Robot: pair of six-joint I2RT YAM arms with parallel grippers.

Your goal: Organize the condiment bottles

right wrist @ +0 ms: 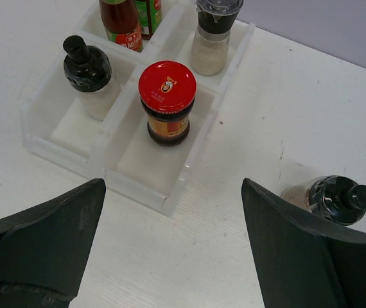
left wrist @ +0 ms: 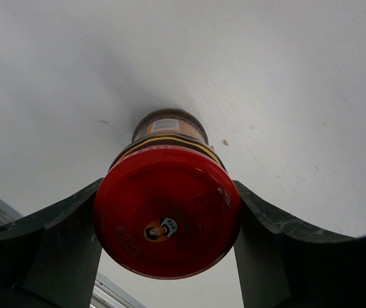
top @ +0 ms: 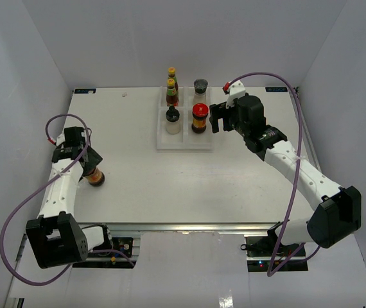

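My left gripper is shut on a red-lidded amber jar at the table's left; its fingers press both sides of the lid. The white divided tray holds two slim red sauce bottles, a grey-lidded pale shaker, a black-capped shaker and the other red-lidded jar. My right gripper is open and empty, just right of the tray. A second black-capped shaker lies on the table by its right finger, hidden under the arm in the top view.
White walls close in the table on the left, back and right. Purple cables loop above both arms. A metal rail runs along the table's front edge.
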